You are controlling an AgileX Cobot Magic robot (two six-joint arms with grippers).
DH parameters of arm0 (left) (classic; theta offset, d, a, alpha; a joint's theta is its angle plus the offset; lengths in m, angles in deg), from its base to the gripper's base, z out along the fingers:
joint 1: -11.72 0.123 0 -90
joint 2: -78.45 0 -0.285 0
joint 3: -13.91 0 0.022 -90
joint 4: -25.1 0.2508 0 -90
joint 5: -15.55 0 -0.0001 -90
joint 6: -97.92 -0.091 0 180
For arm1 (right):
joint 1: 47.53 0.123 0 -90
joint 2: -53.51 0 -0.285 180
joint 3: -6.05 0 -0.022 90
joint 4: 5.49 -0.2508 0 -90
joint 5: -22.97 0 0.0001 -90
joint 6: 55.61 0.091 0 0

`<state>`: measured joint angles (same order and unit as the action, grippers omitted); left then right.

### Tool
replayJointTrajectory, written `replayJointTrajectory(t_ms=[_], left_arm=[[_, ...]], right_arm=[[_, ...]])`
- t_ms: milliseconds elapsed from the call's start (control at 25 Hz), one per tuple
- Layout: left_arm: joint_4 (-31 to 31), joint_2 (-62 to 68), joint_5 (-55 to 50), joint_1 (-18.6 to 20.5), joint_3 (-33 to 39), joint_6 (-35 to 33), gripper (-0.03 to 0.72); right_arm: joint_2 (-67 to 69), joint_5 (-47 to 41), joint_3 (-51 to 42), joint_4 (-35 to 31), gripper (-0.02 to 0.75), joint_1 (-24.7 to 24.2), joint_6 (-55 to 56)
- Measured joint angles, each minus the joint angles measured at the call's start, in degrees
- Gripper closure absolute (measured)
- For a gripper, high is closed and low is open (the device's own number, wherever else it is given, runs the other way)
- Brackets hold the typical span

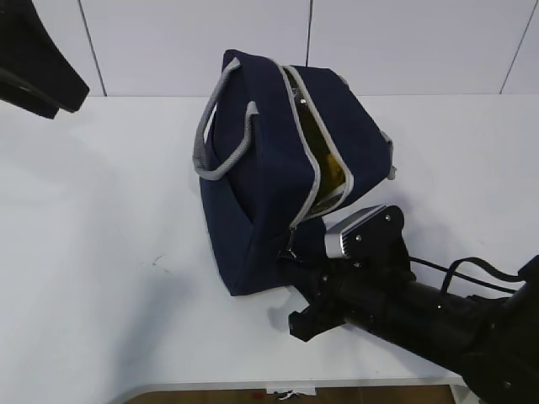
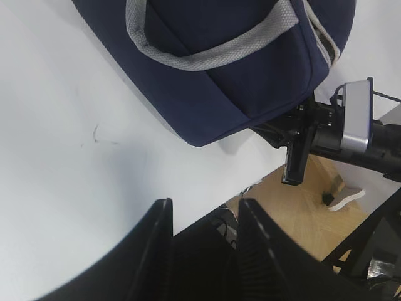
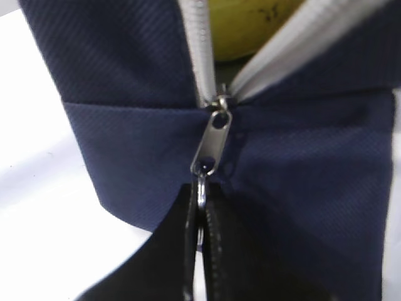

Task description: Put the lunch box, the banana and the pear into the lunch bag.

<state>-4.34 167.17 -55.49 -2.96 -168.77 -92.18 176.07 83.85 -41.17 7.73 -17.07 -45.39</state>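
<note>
The navy lunch bag (image 1: pixel 261 194) lies tipped on the white table with its grey zipper partly open. It also shows in the left wrist view (image 2: pixel 232 75). Yellow banana skin with dark specks (image 3: pixel 250 25) shows through the gap and also in the exterior view (image 1: pixel 324 147). My right gripper (image 3: pixel 199 207) is shut on the metal ring pull (image 3: pixel 202 191) at the bag's near lower corner (image 1: pixel 292 252). My left gripper (image 2: pixel 203 213) is open and empty, raised at the far left (image 1: pixel 42 71), away from the bag. The lunch box and the pear are hidden.
The grey rope handles (image 1: pixel 223 139) hang on the bag's left side. The table's front edge (image 1: pixel 253 389) lies close below the right arm (image 1: pixel 404 303). Wooden floor (image 2: pixel 313 200) shows beyond it. A white wall stands behind the table.
</note>
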Motion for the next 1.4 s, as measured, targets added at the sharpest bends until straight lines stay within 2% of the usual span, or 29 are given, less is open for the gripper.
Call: replayJointTrajectory(t_ms=[280, 400, 520, 800, 1120, 1400], left_arm=[[-1.5, -1.1, 0.0, 0.0, 0.0, 0.0, 0.421], [-1.5, -1.8, 0.0, -0.8, 0.0, 0.0, 0.394], [-1.5, -2.2, 0.0, -2.4, 0.0, 0.0, 0.363], [-1.5, -2.3, 0.0, -5.2, 0.0, 0.0, 0.356], [-1.5, -2.3, 0.0, -5.3, 0.0, 0.0, 0.356], [-1.1, -2.3, 0.0, -5.3, 0.0, 0.1, 0.351]], right_arm=[[-0.3, 0.0, 0.0, -0.5, 0.737, 0.0, 0.0], [-2.5, -1.1, 0.0, -0.7, 0.737, 0.0, 0.5], [-5.5, -4.7, 0.0, -0.7, 0.737, 0.0, 1.2], [-13.3, -12.6, -0.2, 0.5, 0.737, 0.0, 2.9], [-20.5, -25.1, -0.3, 5.2, 0.737, 0.0, 8.9], [-27.6, -32.7, -0.6, 5.8, 0.737, 0.0, 9.9]])
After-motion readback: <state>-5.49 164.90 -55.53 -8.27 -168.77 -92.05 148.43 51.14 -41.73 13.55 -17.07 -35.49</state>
